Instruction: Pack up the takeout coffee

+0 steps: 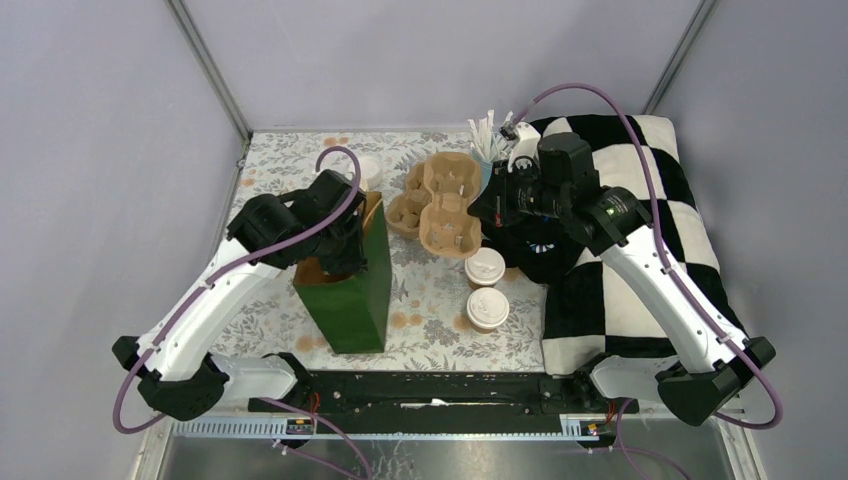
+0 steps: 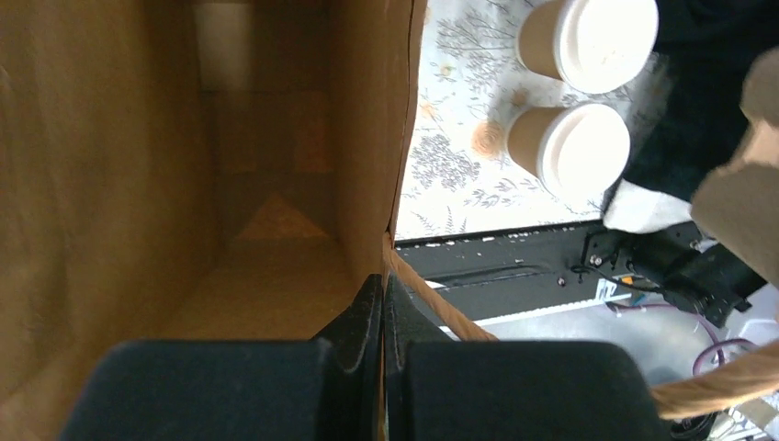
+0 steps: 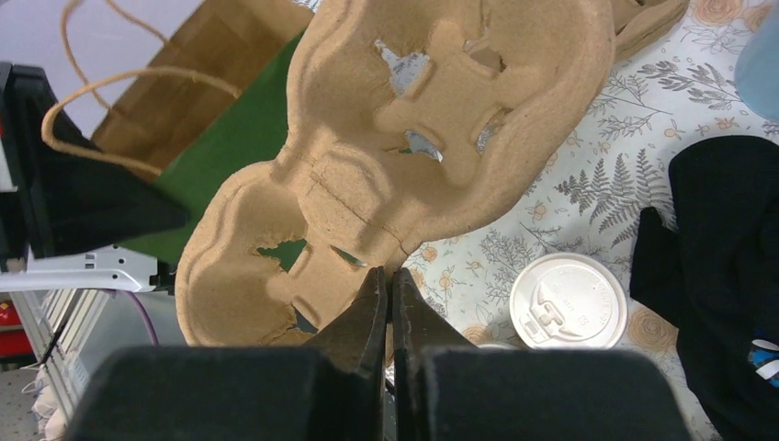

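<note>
Left jaws are shut tight on the top edge of the green paper bag (image 1: pixel 352 295). In the left wrist view the two black tips press together with the thin brown rim of the bag between them, and you can see down into the bag (image 2: pixel 266 184), which is brown inside. The bag stands up on the desk (image 1: pixel 440 335) with its mouth open. One rope handle (image 3: pixel 87 106) curls up from it.

Right jaws are shut too. They pinch the near edge of the brown cup carrier (image 3: pixel 441 119). The carrier (image 1: pixel 440 200) is just beside the bag, on its right. It hangs well above the desk.

The two coffee cups are not in the bag or the carrier. They stand on the desk right next to each other, each with a white lid on. One cup (image 1: pixel 485 267) is a bit further back and the other cup (image 1: pixel 487 309) is nearer the arms. They are between the bag and the black and white cloth (image 1: pixel 650 180).

A blue cup of straws (image 1: pixel 487 140) stands behind the carrier.
</note>
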`<state>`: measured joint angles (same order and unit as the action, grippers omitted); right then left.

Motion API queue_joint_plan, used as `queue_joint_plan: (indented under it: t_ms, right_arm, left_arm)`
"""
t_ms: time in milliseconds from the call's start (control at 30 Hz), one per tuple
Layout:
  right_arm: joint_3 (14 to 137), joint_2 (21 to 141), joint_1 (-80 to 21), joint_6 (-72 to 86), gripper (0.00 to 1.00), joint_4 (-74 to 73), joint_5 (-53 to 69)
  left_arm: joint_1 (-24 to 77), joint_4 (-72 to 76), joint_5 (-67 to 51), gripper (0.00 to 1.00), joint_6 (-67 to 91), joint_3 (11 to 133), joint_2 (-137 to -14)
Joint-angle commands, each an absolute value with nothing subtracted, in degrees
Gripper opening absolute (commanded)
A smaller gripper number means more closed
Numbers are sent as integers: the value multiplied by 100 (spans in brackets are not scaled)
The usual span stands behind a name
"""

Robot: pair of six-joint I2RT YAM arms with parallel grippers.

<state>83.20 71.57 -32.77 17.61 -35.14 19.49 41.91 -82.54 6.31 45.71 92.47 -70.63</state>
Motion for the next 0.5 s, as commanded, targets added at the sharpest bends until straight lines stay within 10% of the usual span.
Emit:
queue_joint_plan:
  t_ms: [0, 267, 467]
  right_arm:
    - [8678, 7214, -3283, 1601, 0, -3560, 1777]
    - [8982, 7167, -3279, 1541, 0, -3895, 1311]
    - [9597, 7131, -3281, 1335, 0, -4282, 945]
  left_arm:
    - [4611, -7959, 706, 0, 5029, 9534, -7155]
    - [5042, -6692, 892, 0, 4770, 9363, -7521]
    - [5191, -6215, 550, 64, 4630, 9394, -7362]
